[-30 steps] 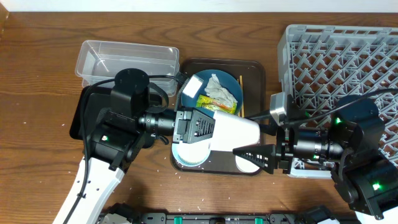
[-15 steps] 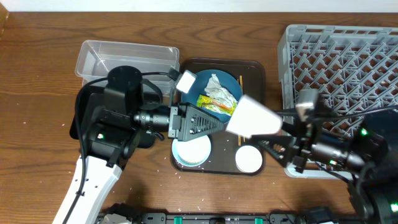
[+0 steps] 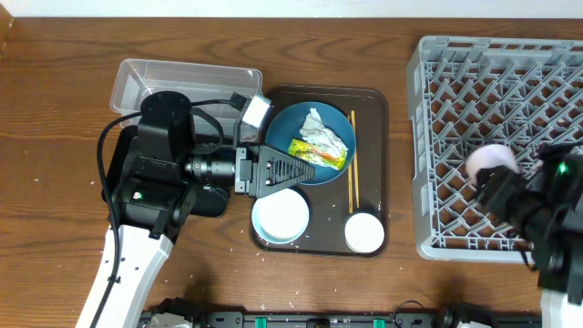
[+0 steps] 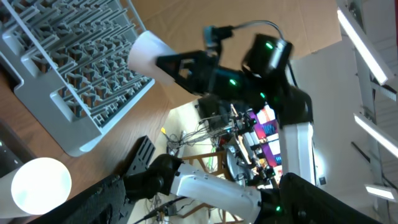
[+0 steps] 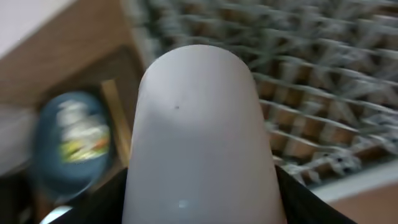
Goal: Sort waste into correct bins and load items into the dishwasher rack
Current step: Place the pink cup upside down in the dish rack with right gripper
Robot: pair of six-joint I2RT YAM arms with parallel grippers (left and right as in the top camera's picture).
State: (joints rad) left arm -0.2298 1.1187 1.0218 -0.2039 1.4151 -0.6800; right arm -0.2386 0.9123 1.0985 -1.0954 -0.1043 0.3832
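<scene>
A: Which step was it?

B: Loading the rack (image 3: 483, 82). The right gripper (image 5: 202, 193) was clamped on a white cup (image 3: 492, 161), which hung over the rack's lattice near its left side. I couldn't tell if it had touched the pegs.

A: And the left gripper (image 3: 310, 173)?

B: Its fingers were spread and held nothing. It hovered over the brown tray (image 3: 373, 100), at the edge of the blue plate (image 3: 291, 123).

A: Was any waste sorted?

B: Didn't look like it. The tissue (image 3: 316, 126) and wrapper (image 3: 316, 153) lay on the plate. The clear tub (image 3: 182, 82) looked empty.

A: What was left on the tray?

B: The bowl (image 3: 281, 217), the other white cup (image 3: 364, 232) and the chopsticks (image 3: 352, 159) just right of the plate.

A: Next move?

B: My guess: lower the cup into a cell between the pegs, mouth down, then let go. The risk is that it catches on a peg and tips. The left one sat too high to pick the wrapper.
</scene>
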